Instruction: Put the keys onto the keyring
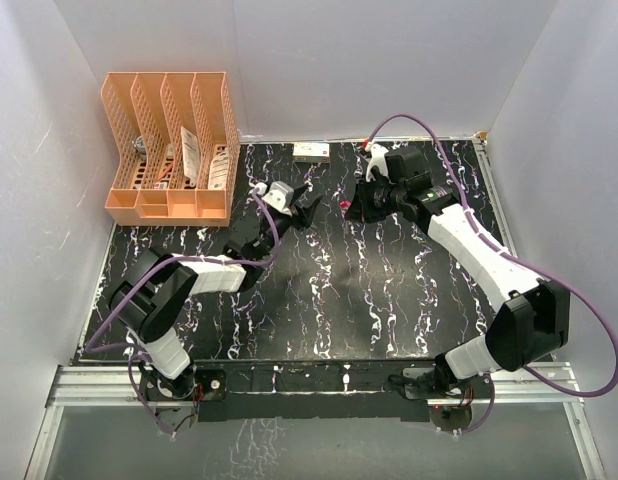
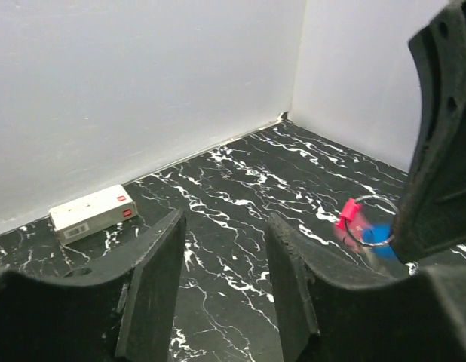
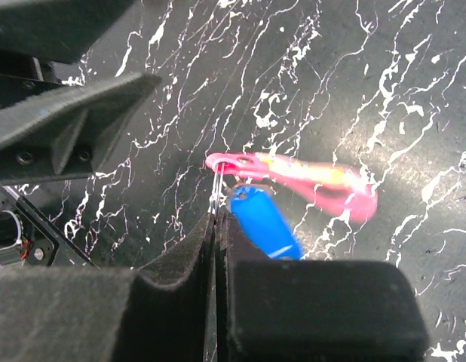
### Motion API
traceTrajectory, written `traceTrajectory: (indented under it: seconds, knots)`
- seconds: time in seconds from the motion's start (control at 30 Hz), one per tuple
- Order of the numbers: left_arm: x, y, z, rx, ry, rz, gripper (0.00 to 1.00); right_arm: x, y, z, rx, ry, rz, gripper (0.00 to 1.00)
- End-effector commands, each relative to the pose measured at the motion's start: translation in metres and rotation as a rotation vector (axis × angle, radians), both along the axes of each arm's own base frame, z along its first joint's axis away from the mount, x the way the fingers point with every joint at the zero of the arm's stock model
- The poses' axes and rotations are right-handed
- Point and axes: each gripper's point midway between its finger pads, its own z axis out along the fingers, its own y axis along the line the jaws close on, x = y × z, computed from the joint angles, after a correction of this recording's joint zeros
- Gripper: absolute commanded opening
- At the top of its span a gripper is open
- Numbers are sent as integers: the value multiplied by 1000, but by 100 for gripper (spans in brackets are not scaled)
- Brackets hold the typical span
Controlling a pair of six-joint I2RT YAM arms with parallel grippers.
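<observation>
R pincer (image 3: 216, 220) pinching keyring (image 3: 293, 173), blue key (image 3: 263, 230) at its ring; L pincer (image 2: 225, 226) spread; box (image 2: 92, 213) label unreadable

Rack (image 1: 169, 150): orange, four slots, back-left corner.
Box (image 1: 311, 151): small, white, against back wall.
Tabletop (image 1: 329, 300): black, white-veined.

My left arm (image 1: 204, 275) and right arm (image 1: 479, 245) reach forward and bend inward, tips near each other, left tool (image 2: 224, 256) parted and empty, right tool (image 3: 218, 235) pinched shut on the keyring (image 3: 308, 177).
</observation>
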Motion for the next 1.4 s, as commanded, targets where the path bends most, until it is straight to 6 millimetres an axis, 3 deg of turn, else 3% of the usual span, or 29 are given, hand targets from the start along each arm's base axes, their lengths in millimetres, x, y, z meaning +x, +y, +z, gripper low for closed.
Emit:
traceTrajectory:
  seconds: [0.0, 0.13, 0.33, 0.5, 0.7, 1.37]
  knots:
    - [-2, 16, 32, -45, -54, 50, 49, 9, -1, 23, -4, -66, 0, 0]
    - [-16, 18, 38, -51, -74, -23, 59, 8, -2, 22, -24, -67, 20, 0]
    - [-35, 19, 42, -72, -20, -210, 62, 6, 3, 18, -37, -81, 94, 0]
    - [-57, 11, 37, -11, -22, -347, 61, 5, 9, 10, -64, -73, 159, 0]
    - [-78, -7, 24, 77, -9, -523, 52, 4, 19, 5, -76, -49, 210, 0]
    - [-48, -9, 4, 108, 20, -427, 47, -12, 56, 7, -90, -46, 316, 0]
